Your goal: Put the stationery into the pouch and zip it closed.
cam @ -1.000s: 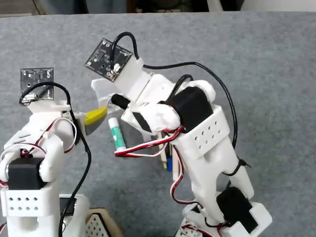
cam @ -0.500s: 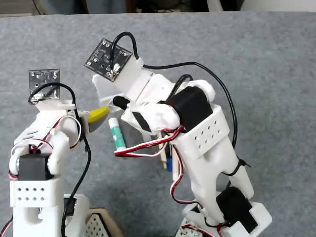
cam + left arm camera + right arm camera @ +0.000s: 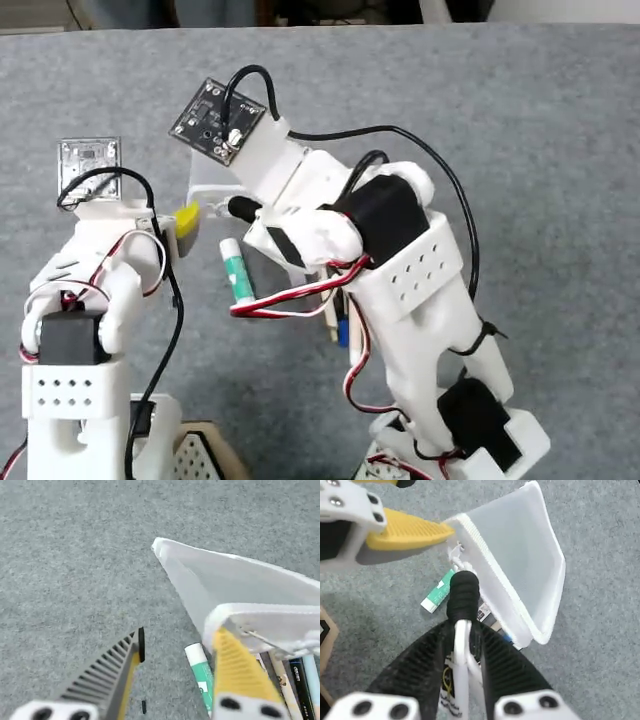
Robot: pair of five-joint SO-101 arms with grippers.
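Over the last second the left arm has drawn itself up and carried the left gripper (image 3: 186, 220) a little farther up the table. Its yellow finger, which lay long and slanted, now sits shorter and squarer against the edge of the translucent white zip pouch (image 3: 240, 587); the right arm has hardly stirred. Nearest the arm bases, a bundle of loose pens (image 3: 338, 325) lies on the grey carpeted table (image 3: 560, 150), half hidden under the right arm and not yet packed. Just beyond them the green-and-white glue stick (image 3: 237, 272) lies flat, also outside the pouch. Next comes the right gripper (image 3: 463, 627), its black jaws clamped on the white cord of the pouch's zip pull (image 3: 462, 592). The black fingertips are at the zip-lined mouth, seemingly to hold the pouch by its pull. Beside it the left gripper stands wide apart and grasps nothing. One yellow finger is at the rim near the zip pull and the other hangs clear over bare table, which looks like a move to pinch the rim. Farthest off, the pouch's body stretches away from both arms, open end towards them; whether anything is inside yet I cannot tell.
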